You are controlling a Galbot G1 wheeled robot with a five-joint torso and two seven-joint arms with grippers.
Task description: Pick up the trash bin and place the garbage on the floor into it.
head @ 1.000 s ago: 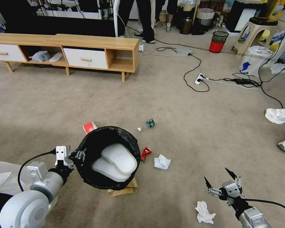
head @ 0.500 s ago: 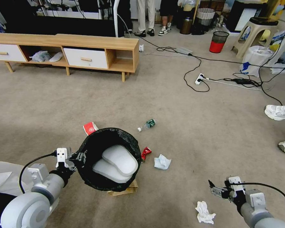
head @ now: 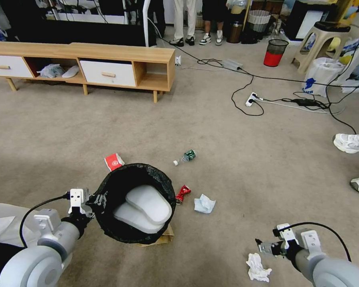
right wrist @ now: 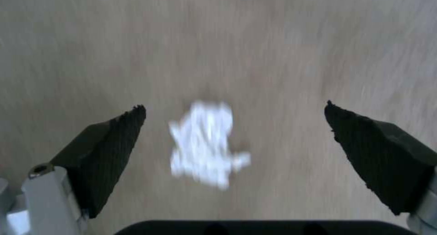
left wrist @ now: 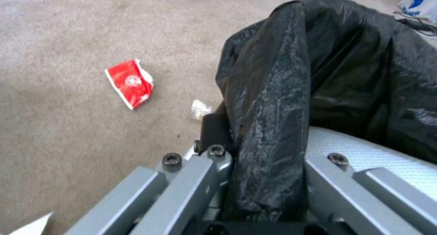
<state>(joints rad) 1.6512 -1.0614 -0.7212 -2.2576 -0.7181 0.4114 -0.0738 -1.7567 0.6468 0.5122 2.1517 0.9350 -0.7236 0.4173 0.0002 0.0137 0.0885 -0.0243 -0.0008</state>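
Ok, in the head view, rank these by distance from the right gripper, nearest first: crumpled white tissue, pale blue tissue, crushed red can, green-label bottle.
Measured from the right gripper, fingers open above the floor:
1. Crumpled white tissue, just below it, on the robot's right.
2. Pale blue tissue, farther forward, toward the centre.
3. Crushed red can, beside the trash bin held by the left gripper.
4. Green-label bottle, farthest forward.

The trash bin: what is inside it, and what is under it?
Inside the trash bin: two white foam pieces. Under it: a brown paper bag, mostly covered.
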